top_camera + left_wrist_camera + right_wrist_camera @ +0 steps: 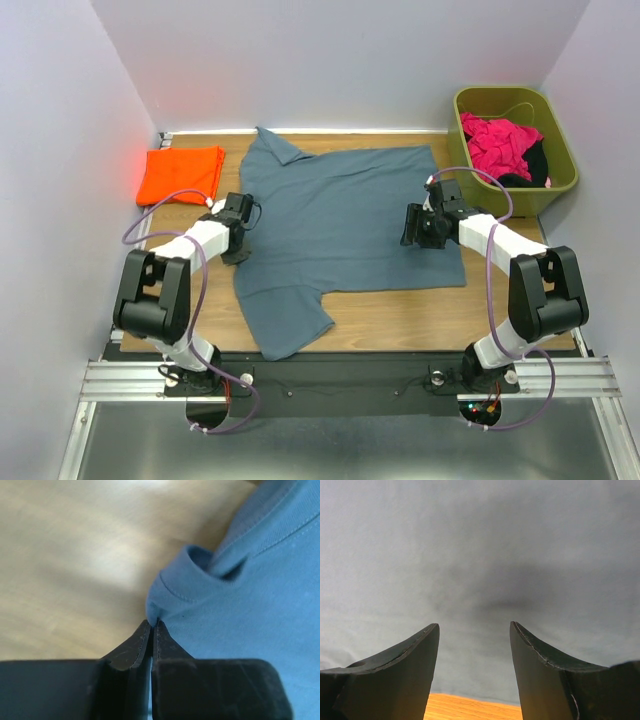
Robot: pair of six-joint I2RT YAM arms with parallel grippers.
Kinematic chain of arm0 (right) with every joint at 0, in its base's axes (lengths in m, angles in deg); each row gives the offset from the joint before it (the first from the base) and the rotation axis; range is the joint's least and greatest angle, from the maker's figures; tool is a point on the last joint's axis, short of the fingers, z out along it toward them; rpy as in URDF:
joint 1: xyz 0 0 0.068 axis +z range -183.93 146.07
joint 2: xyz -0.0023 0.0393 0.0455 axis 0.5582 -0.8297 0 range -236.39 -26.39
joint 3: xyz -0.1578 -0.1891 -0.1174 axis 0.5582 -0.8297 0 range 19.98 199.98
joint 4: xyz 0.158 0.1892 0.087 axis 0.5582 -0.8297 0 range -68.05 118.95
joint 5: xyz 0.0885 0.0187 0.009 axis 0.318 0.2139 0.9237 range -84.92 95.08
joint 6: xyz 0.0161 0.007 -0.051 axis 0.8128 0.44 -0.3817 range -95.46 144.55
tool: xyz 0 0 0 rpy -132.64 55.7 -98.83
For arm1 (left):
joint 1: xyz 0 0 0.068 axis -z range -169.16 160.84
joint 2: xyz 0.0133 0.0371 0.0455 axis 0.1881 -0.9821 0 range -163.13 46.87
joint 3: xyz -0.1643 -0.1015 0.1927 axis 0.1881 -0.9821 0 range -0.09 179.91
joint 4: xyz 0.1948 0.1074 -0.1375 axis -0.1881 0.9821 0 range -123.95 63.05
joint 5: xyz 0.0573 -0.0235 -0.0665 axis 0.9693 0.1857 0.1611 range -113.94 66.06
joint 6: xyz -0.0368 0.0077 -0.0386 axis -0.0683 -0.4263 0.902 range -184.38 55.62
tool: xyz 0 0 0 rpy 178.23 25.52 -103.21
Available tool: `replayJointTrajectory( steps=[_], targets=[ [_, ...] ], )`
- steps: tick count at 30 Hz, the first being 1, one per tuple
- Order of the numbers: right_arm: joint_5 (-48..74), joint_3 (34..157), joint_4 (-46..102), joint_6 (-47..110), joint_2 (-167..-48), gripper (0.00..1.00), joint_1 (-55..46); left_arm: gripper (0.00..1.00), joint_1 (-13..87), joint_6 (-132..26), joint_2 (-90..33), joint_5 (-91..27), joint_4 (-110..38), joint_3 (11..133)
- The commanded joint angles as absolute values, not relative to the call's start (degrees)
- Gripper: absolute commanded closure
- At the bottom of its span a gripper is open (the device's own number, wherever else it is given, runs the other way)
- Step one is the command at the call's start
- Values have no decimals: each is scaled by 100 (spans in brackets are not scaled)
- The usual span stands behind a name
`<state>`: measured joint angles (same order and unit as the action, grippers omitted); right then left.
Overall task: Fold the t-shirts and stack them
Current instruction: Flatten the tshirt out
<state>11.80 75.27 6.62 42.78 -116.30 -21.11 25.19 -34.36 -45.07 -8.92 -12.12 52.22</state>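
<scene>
The slate blue-grey t-shirt (pixel 340 225) lies spread flat over the middle of the wooden table. The orange t-shirt (pixel 180 174) lies folded at the far left. My left gripper (pixel 238 250) is at the blue-grey shirt's left edge, shut on a pinched fold of its collar (pixel 172 592). My right gripper (pixel 412 238) is open just above the shirt's right part, with flat cloth (pixel 480 570) between and beyond its fingers (pixel 405 665).
An olive-green bin (pixel 560 185) at the far right holds pink and black clothes (pixel 500 145). Bare wood (pixel 420 315) shows in front of the shirt. White walls enclose the table on three sides.
</scene>
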Motion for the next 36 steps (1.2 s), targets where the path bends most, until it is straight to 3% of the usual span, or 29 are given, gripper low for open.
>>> replayJointTrajectory(
  steps=[1, 4, 6, 7, 9, 10, 12, 28, 32, 36],
  targets=[
    [1220, 7482, 706, 4248, -11446, 36, -2092, 88, 2438, -2994, -3647, -601, -495, 4922],
    [1176, 7491, 706, 4265, -11464, 36, -2092, 86, 2438, -2765, -3338, -628, -345, 4711],
    [1159, 7491, 698, 4265, -11472, 36, -2092, 77, 2429, -2615, -3083, -628, -284, 4606],
    [1159, 7509, 689, 4274, -11472, 36, -2092, 60, 2420, -2615, -2960, -576, -292, 4509],
    [1159, 7509, 689, 4274, -11472, 36, -2101, 43, 2412, -2606, -2863, -453, -318, 4491],
    [1159, 7517, 680, 4265, -11472, 36, -2084, 26, 2403, -2632, -2836, -339, -327, 4613],
    [1133, 7517, 680, 4274, -11472, 36, -2101, 18, 2403, -2764, -2801, -268, -371, 4867],
    [596, 7491, 469, 4458, -11463, 43, -2092, 27, 1779, -3994, -5673, -469, -1408, 8250],
    [543, 7430, 460, 4485, -11516, 45, -2101, 41, 1629, -4197, -6446, -584, -1417, 8867],
    [543, 7377, 443, 4502, -11587, 47, -2092, 49, 1594, -4294, -6843, -663, -1321, 9289]
  ],
)
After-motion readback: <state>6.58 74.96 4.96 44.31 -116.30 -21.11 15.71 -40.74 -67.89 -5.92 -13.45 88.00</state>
